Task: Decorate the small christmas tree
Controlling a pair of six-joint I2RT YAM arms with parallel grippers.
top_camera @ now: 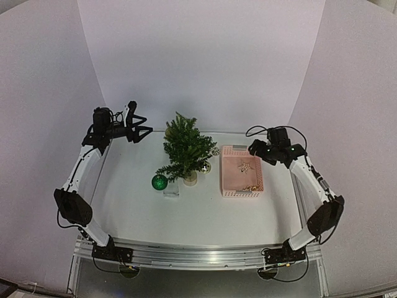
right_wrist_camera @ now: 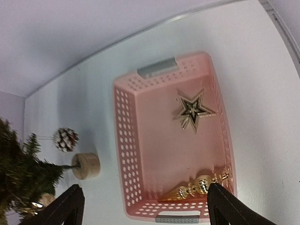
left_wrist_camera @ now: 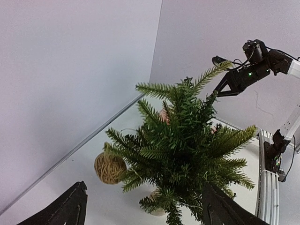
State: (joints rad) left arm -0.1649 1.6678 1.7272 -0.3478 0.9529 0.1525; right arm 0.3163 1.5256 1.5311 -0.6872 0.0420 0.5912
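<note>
Standing upright at centre of table [top_camera: 133, 208], tree [top_camera: 185, 149], basket [top_camera: 227, 180] just right of it holding star [right_wrist_camera: 193, 110], left gripper [top_camera: 146, 129] jaws spread, empty, left of tree, right gripper [top_camera: 253, 149] jaws spread, empty, above basket.

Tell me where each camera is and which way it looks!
Top: high behind the arms, looking down at the table; left arm and right arm show.
Left wrist: on the left arm, facing sideways at the tree; left fingers show low, right arm beyond.
Right wrist: on the right arm, looking down into the basket; right fingers show low.
Shared: all show the tree; top and right wrist share the basket.
</note>
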